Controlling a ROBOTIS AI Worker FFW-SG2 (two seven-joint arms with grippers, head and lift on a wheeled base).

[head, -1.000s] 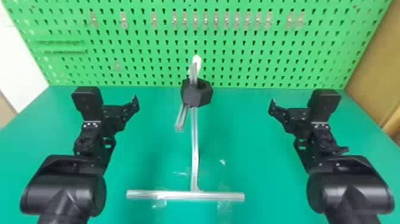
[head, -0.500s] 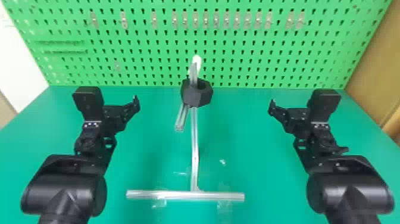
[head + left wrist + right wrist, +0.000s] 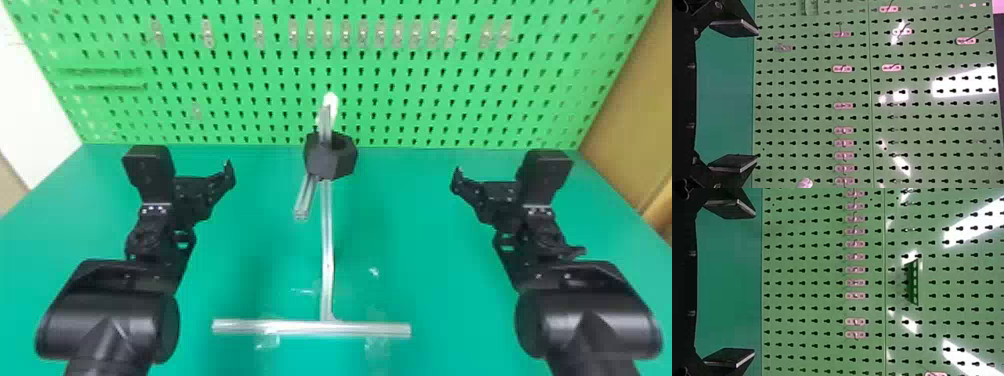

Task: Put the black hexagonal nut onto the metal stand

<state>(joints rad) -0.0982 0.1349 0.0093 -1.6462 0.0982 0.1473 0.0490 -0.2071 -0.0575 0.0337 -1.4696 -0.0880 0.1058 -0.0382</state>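
Head view, left claw (image 3: 205,192) and right claw (image 3: 482,192) spread wide, both arms (image 3: 107,320) angled forward, nut (image 3: 320,162) between.

Head view tally: one black hexagonal nut (image 3: 322,164), one metal stand (image 3: 327,265), one pegboard (image 3: 545,77), one table (image 3: 450,300); two grippers, left gripper (image 3: 192,192) and right gripper (image 3: 495,196); fifteen clips (image 3: 328,36) were counted in the upper row

**Silvery metal, matt black, glossy green**

From my remote seat, the metal stand (image 3: 327,240) at centre looks smooth and softly shiny. The black hexagonal nut (image 3: 322,165) above centre reads as matt plastic. I see a smooth, low-sheen counter (image 3: 450,260), and glossy pegboard (image 3: 420,111) across the top, throwing glare in both wrist views.
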